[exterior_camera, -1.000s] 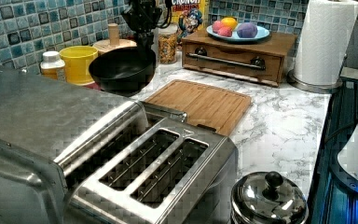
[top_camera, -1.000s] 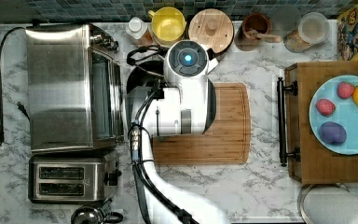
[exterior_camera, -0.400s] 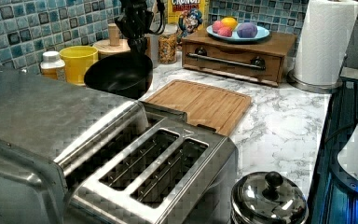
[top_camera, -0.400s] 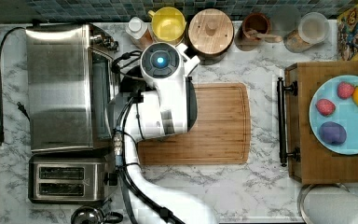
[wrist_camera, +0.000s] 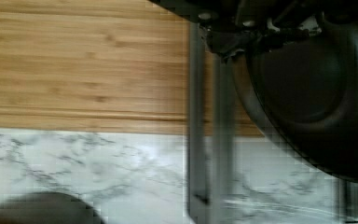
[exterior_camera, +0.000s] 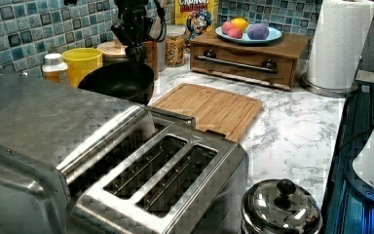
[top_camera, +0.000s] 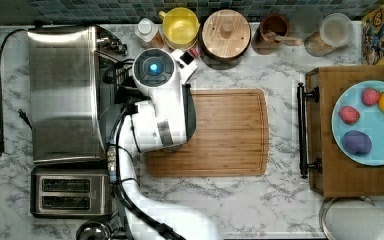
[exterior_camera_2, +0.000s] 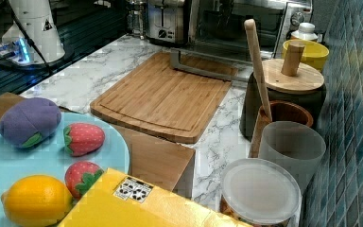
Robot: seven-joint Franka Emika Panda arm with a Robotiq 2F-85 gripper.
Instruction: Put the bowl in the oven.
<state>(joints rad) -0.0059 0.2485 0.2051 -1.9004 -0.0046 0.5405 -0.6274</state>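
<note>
My hand (exterior_camera: 135, 51) is clamped on the rim of the bowl (exterior_camera: 117, 81), holding it up off the surface (exterior_camera: 292, 131). In the left view the black bowl hangs just past the far edge of the oven (exterior_camera: 39, 122), at about the height of the oven's steel top, with the yellow cup (exterior_camera: 82, 62) just behind it and the wooden cutting board (exterior_camera: 209, 105) beside it. In the wrist view the bowl (wrist_camera: 307, 88) sits above the oven's open door, whose bar handle (wrist_camera: 209, 140) runs across the edge of the cutting board (wrist_camera: 74, 60) and the marble. From the top view my arm (top_camera: 160, 105) covers the bowl, reaching over the gap between the oven (top_camera: 62, 95) and the cutting board (top_camera: 225, 132). The two-slot toaster (top_camera: 70, 192) stands just beside the oven, on the side away from the tiled wall. In the right view the oven's lowered door handle (exterior_camera_2: 203, 68) lies along the far end of the cutting board (exterior_camera_2: 160, 94).
</note>
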